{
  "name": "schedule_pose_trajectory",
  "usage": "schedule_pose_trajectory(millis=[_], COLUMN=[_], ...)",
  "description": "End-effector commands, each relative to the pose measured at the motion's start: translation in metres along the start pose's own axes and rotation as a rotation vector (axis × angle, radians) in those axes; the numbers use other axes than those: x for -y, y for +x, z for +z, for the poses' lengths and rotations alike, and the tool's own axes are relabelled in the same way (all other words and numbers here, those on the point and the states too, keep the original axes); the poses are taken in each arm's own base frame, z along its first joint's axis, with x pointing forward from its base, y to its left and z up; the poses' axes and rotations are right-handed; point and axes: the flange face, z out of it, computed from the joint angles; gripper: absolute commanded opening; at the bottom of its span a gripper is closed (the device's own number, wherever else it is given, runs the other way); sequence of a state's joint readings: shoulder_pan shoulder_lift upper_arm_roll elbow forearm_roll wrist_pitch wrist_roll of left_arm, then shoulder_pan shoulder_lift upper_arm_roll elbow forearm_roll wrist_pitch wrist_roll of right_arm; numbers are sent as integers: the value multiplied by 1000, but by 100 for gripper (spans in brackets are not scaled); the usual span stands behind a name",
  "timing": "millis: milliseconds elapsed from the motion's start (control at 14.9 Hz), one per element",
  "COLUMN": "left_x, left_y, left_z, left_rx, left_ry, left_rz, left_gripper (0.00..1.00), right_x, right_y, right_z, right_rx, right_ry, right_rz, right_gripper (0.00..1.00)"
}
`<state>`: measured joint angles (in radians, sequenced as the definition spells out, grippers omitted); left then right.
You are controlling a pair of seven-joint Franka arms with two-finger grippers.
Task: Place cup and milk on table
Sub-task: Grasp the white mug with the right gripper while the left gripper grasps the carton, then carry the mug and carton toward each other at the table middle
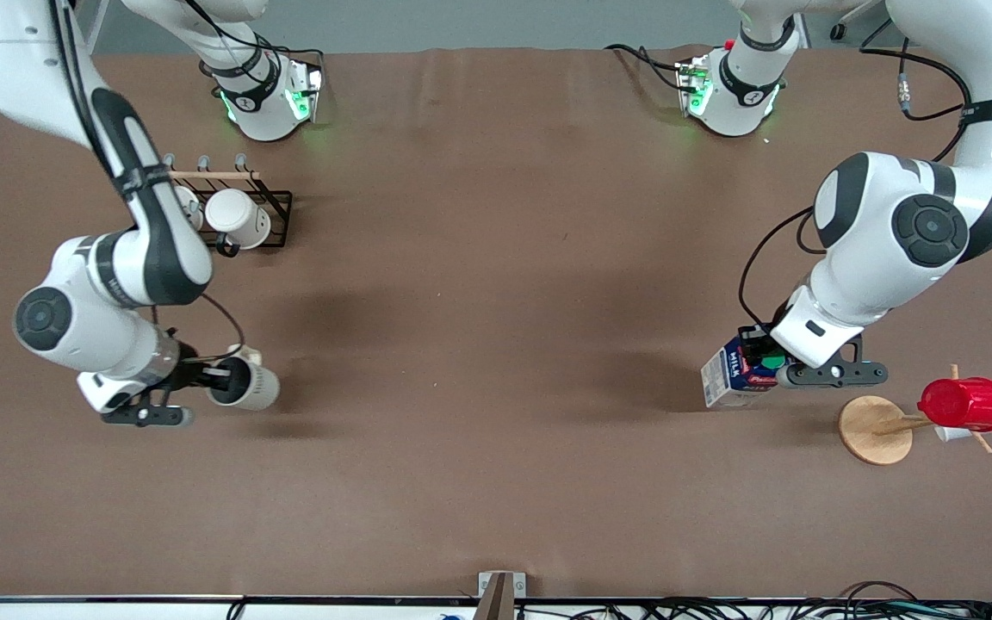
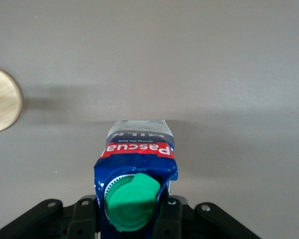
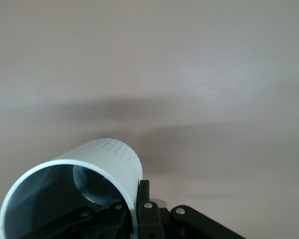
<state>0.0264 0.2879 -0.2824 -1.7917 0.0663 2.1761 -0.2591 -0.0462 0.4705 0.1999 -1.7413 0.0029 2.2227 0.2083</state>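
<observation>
My right gripper [image 1: 219, 379] is shut on the rim of the cup [image 1: 244, 385], an off-white mug with a grey inside, held upright low over the table [image 1: 496, 344] at the right arm's end. In the right wrist view, one finger is inside the cup [image 3: 89, 179] and one outside at my right gripper [image 3: 139, 206]. My left gripper [image 1: 765, 366] is shut on the top of the milk [image 1: 733, 376], a dark blue carton held upright low over the table at the left arm's end. The left wrist view shows the milk's green cap [image 2: 131, 203] between the fingers of my left gripper [image 2: 134, 211].
A black wire rack [image 1: 270, 213] with two brighter white mugs [image 1: 236, 219] stands farther from the front camera than the cup. A wooden peg stand with a round base [image 1: 873, 429] carries a red ribbed cup [image 1: 965, 404] beside the milk; the base also shows in the left wrist view [image 2: 2, 106].
</observation>
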Motion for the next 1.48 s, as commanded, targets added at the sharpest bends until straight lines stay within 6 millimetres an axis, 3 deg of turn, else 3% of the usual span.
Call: schedule_pose_trajectory(millis=[0,202,337,673,875,1212,1279,1346,1413], left_x=[-26,-69,-93,-152,-189,-239,-245,-251,-255], left_y=[0,2,4,-7,-24,-53,-57,-60,-65], left_z=[-21,-31,-27,-19,-11,20,21,26,28], left_rx=[-24,-48,-50,-9,17,76,78,82,88], left_ry=[1,-30,-47,-63,-68,-60,-60,-61,-58], left_rz=[43,96,123,149,122,-5,-25,-52,-85], left_gripper=[33,33,33,32,31,32,32,32,33], right_x=[94,188,247,344,372,389,388,387,387], right_y=[-22,-51,-74,-125,-141,-155,-154,-153,-154], right_z=[-7,-13,-2,53,69,93,93,94,97], right_rx=[-5,-37,-39,-78,-81,-105,-106,-107,-107], right_ry=[25,20,20,-45,-20,-6,-7,-8,-12], right_rz=[74,119,162,275,288,240,241,241,236], right_gripper=[0,0,0,1,1,4,9,24,48])
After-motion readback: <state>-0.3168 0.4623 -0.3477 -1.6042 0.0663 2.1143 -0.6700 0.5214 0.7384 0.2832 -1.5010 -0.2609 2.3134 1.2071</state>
